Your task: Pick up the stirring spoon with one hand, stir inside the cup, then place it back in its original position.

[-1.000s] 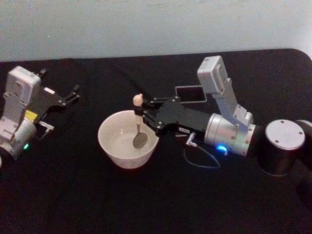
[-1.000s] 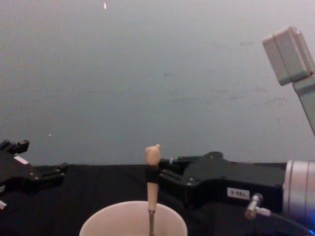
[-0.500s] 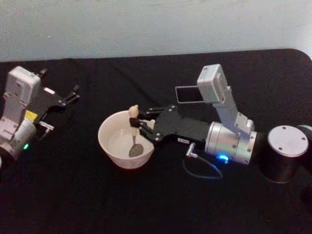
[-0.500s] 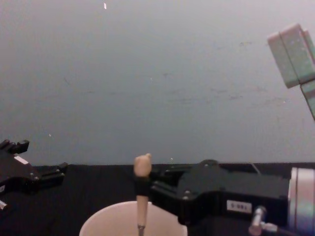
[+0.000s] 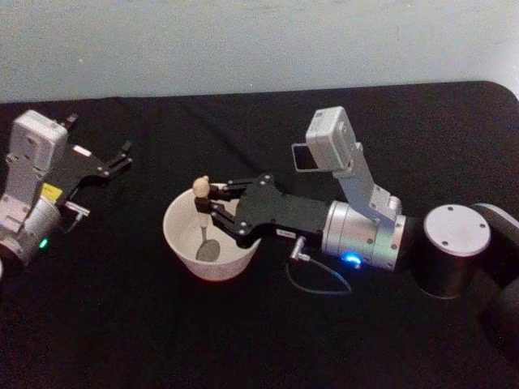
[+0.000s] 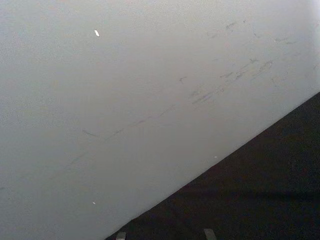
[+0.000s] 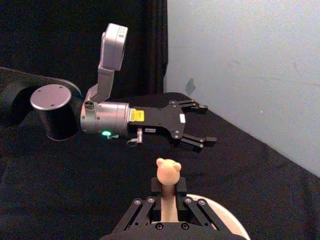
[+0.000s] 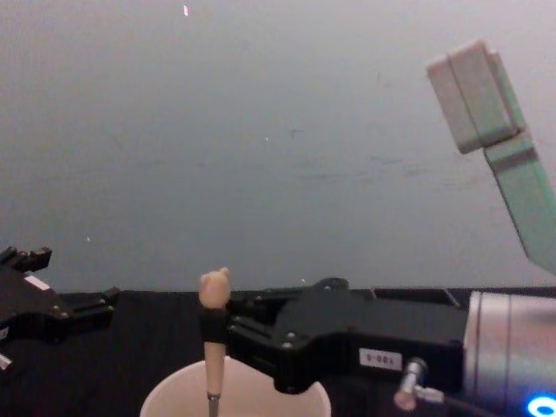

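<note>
Spoon (image 5: 202, 217) and right gripper (image 5: 212, 204) have shifted toward the cup's (image 5: 212, 267) left wall | right gripper clamped on spoon handle, bowl down inside cup | left gripper (image 5: 123, 156) parked far left, fingers spread, above surface (image 5: 162, 324)

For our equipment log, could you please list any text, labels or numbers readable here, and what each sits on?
White sticker on the right gripper, which holds the spoon in the cup: dark characters, too blurred to read.
Yellow sticker on the left gripper: too small to read.
Pale sticker, also on the left gripper: blurred, unreadable.
None can be quoted.
</note>
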Tool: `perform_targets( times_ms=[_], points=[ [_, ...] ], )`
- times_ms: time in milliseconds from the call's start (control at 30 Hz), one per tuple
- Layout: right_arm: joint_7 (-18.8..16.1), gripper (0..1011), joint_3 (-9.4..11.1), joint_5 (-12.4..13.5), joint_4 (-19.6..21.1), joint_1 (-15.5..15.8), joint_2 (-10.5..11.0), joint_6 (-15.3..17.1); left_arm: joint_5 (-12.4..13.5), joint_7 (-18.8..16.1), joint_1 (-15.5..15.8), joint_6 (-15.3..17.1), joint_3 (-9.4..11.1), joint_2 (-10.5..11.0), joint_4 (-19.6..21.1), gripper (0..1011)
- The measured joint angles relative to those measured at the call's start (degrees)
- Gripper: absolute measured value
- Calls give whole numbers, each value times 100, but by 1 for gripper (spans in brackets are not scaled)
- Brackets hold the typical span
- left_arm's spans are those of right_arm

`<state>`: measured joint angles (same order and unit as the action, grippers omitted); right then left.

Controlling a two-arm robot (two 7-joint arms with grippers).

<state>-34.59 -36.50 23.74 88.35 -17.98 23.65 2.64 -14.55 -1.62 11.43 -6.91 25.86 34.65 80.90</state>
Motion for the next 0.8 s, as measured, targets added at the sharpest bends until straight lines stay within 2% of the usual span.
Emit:
perform_targets(
  times_ms=[400, 800],
  points=[
    [113, 160, -32, -143, -312, -176, -171, -91, 0, 1, 0, 0, 0, 0, 0, 1001],
    [251, 160, 142, -193, -382, -157, -161, -72, 0, 0, 0, 0, 0, 0, 0, 1001]
  ],
)
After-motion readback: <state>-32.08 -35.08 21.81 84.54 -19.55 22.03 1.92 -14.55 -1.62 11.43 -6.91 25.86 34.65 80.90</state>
